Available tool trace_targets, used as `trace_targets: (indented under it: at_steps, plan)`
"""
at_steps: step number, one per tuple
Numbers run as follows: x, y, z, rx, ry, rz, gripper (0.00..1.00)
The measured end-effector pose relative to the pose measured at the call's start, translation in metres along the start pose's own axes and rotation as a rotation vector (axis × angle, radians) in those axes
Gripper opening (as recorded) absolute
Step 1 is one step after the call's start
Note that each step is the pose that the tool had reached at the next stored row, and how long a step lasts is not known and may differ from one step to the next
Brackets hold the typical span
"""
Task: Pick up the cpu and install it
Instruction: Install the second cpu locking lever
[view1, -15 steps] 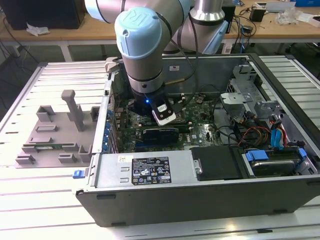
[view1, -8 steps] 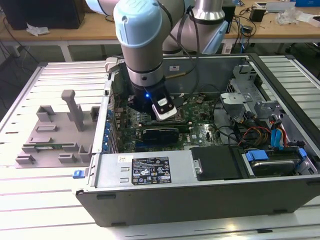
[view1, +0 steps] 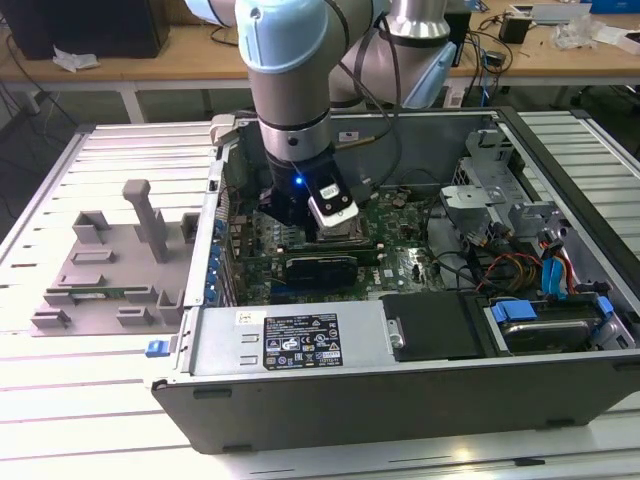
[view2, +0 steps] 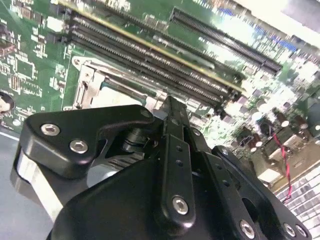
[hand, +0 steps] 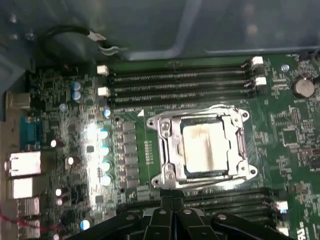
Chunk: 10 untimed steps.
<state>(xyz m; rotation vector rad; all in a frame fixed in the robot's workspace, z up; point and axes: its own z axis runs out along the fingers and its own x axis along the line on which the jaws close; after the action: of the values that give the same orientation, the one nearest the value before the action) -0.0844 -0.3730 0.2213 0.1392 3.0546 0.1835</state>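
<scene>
The cpu (hand: 202, 150), a shiny silver square, lies flat inside the metal frame of the motherboard socket (hand: 167, 150) in the first wrist view. My gripper (hand: 171, 199) hovers just beside the socket's edge, its black fingers pressed together with nothing between them. In the second wrist view the gripper (view2: 172, 105) points down at the board next to the socket frame (view2: 87, 82). In the exterior view the gripper (view1: 335, 225) hangs low inside the open computer case (view1: 300, 345), over the middle of the green motherboard (view1: 400, 265).
Long black memory slots (hand: 180, 80) run along both sides of the socket. The case walls, a drive cage (view1: 490, 190) and coloured cables (view1: 555, 270) crowd the exterior view's right. A grey fixture tray (view1: 110, 265) sits on the table at the exterior view's left.
</scene>
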Motion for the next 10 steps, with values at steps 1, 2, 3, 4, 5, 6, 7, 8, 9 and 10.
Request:
trace_targets:
  at_steps: [1, 2, 3, 4, 5, 6, 7, 8, 9, 10]
  plan:
    - [0.0003, 0.0054, 0.0007, 0.0079, -0.0008, 0.000, 0.11]
    - [-0.0001, 0.0094, 0.0012, 0.0198, -0.0019, 0.000, 0.11]
    - [-0.0013, 0.0109, 0.0014, 0.0280, -0.0027, 0.000, 0.11]
    - [-0.0028, 0.0120, 0.0018, 0.0348, -0.0035, 0.000, 0.11]
    - [-0.0057, 0.0136, 0.0022, 0.0447, -0.0045, 0.001, 0.11]
    - [-0.0077, 0.0149, 0.0024, 0.0494, -0.0049, 0.001, 0.11]
    - [-0.0111, 0.0175, 0.0030, 0.0553, -0.0054, 0.001, 0.11]
    - [-0.0149, 0.0203, 0.0037, 0.0602, -0.0060, 0.001, 0.11]
    - [-0.0180, 0.0225, 0.0042, 0.0644, -0.0063, 0.000, 0.11]
    - [-0.0198, 0.0239, 0.0044, 0.0673, -0.0066, 0.000, 0.11]
